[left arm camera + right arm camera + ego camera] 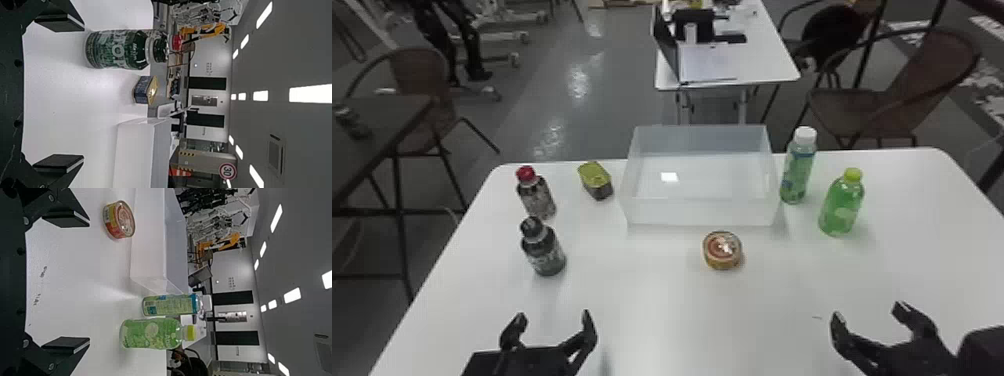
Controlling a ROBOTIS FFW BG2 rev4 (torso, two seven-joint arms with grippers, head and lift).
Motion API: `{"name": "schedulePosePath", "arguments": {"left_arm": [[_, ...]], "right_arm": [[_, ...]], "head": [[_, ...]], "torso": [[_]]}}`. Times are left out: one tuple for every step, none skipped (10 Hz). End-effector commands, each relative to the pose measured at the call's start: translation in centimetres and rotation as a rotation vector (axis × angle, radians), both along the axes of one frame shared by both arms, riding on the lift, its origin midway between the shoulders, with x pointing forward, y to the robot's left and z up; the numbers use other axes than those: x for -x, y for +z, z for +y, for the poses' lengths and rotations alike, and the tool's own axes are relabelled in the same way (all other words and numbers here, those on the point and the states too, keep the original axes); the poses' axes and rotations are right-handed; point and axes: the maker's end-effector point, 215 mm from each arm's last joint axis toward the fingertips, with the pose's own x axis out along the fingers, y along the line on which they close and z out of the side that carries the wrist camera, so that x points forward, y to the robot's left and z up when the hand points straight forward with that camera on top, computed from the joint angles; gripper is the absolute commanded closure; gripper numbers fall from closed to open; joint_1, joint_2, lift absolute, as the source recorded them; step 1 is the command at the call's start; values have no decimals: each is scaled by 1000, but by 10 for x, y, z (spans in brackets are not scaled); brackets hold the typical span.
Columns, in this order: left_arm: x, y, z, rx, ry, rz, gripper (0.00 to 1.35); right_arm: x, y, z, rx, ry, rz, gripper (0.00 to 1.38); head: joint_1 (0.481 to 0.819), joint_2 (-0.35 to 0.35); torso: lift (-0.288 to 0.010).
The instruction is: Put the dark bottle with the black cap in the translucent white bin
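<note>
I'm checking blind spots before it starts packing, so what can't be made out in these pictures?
- Left wrist view: most of the red-capped bottle's body, behind the dark bottle with the black cap.
- Left wrist view: one end of the translucent white bin, cut off by the bottom edge.
- Head view: the arm behind the black left tool, cut off by the bottom edge.
- Right wrist view: the dark marks on the white table, too small to read.

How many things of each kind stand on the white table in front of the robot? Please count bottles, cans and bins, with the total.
Bottles: 4 (black-capped bottle, red-capped bottle, white-capped bottle, yellow-green-capped bottle)
Cans: 2 (round can, boxy can)
Bins: 1 (translucent bin)
Total: 7
</note>
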Motion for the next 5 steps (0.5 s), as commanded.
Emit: {"name": "schedulePosePath", "arguments": {"left_arm": [[-1,-1,0,4,1,2,127],[-2,-1,1,5,3,0,127],[-4,0,2,6,4,0,125],[-5,-1,2,12,6,1,125],[-5,-3,3,15,7,6,130]], "right_arm": [[-1,0,0,-1,0,0,223],[-1,0,0,-1,0,0,223],[-2,1,0,-2,-1,-3,223],[-2,0,0,-2,-1,-2,223],[-3,1,0,-2,-1,-3,223]], "head": [[695,127],[695,127],[695,127],[695,128],[695,128]], "torso": [[-92],[-92],[-92],[-92],[-92]]}}
